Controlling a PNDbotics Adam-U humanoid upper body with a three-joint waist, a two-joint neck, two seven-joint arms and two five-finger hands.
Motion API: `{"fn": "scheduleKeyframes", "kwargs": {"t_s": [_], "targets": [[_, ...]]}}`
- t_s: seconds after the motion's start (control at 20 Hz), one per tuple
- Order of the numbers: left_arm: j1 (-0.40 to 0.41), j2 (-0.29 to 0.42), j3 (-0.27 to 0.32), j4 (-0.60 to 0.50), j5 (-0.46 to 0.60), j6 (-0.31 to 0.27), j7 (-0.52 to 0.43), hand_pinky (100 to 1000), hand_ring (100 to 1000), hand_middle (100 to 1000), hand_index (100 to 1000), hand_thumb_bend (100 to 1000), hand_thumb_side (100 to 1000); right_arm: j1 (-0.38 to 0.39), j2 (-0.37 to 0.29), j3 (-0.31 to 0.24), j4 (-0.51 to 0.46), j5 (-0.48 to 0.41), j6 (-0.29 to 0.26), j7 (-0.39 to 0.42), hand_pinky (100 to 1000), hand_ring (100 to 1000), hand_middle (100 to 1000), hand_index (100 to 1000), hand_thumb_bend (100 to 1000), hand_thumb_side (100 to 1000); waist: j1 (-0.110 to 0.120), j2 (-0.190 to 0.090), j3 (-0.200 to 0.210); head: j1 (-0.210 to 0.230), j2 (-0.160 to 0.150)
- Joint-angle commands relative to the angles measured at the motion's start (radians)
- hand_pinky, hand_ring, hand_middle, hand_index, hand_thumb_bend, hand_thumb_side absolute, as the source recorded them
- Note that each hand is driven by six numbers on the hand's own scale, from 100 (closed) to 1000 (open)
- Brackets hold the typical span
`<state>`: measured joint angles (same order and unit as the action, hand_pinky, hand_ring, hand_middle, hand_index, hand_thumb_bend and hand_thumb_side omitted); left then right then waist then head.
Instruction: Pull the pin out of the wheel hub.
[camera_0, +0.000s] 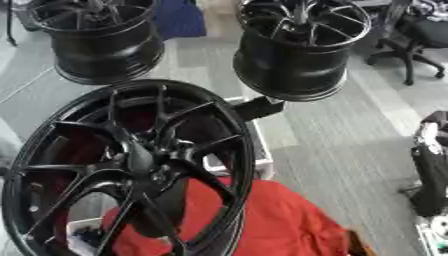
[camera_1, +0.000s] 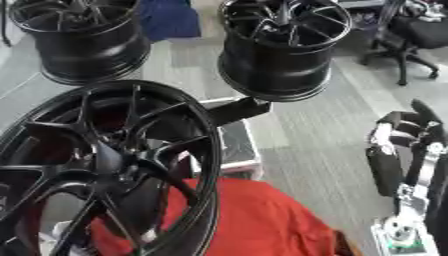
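Black multi-spoke wheel hub (camera_0: 131, 165) lies face up at lower left, filling the near field; its spokes meet at a dark centre boss. The pin cannot be made out against the black centre. Behind and below the hub lies a red cloth (camera_0: 271, 220), which also shows through the spoke gaps. A white frame or stand (camera_1: 236, 150) sits just behind the rim, with a black block (camera_1: 238, 110) above it.

Two more black wheels sit above the grey floor farther back: one at upper left (camera_0: 101, 40), one at upper centre (camera_0: 297, 45). An office chair (camera_0: 420, 40) is at the upper right.

Right hand (camera_1: 404, 150) shows at the right edge, well apart from the hub, touching nothing; fingers appear bent and relaxed, pointing up and to the left. Left hand does not appear in either view.
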<state>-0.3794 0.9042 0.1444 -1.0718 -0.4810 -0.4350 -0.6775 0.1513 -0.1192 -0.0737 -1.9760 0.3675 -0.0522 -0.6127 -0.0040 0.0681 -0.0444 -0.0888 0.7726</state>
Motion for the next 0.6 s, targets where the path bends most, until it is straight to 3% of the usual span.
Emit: {"fn": "scheduleKeyframes", "kwargs": {"t_s": [0.05, 0.2, 0.45, 0.6], "targets": [[0.008, 0.017, 0.040, 0.004, -0.026, -0.039, 0.013, 552, 544, 921, 940, 100, 975, -0.003, -0.008, -0.004, -0.024, 0.001, 0.000, -0.003, 559, 654, 647, 838, 100, 527, 0.000, -0.006, 0.004, -0.003, -0.003], [0.030, -0.018, 0.061, -0.019, 0.037, -0.049, 0.076, 507, 511, 829, 899, 100, 737, -0.004, -0.005, -0.005, -0.024, 0.001, 0.000, -0.002, 559, 654, 647, 837, 100, 527, -0.004, -0.003, 0.006, -0.003, -0.003], [0.100, -0.146, 0.091, -0.186, 0.390, -0.044, 0.140, 470, 487, 738, 849, 100, 633, -0.009, 0.000, -0.002, -0.024, -0.003, -0.002, -0.002, 558, 653, 646, 837, 100, 526, -0.012, 0.008, 0.008, -0.002, -0.003], [0.149, -0.251, 0.104, -0.344, 0.550, 0.031, 0.202, 464, 483, 685, 815, 100, 582, -0.014, 0.004, 0.004, -0.024, -0.010, -0.004, 0.000, 558, 653, 646, 837, 100, 522, -0.017, 0.015, 0.007, 0.003, -0.003]]}}
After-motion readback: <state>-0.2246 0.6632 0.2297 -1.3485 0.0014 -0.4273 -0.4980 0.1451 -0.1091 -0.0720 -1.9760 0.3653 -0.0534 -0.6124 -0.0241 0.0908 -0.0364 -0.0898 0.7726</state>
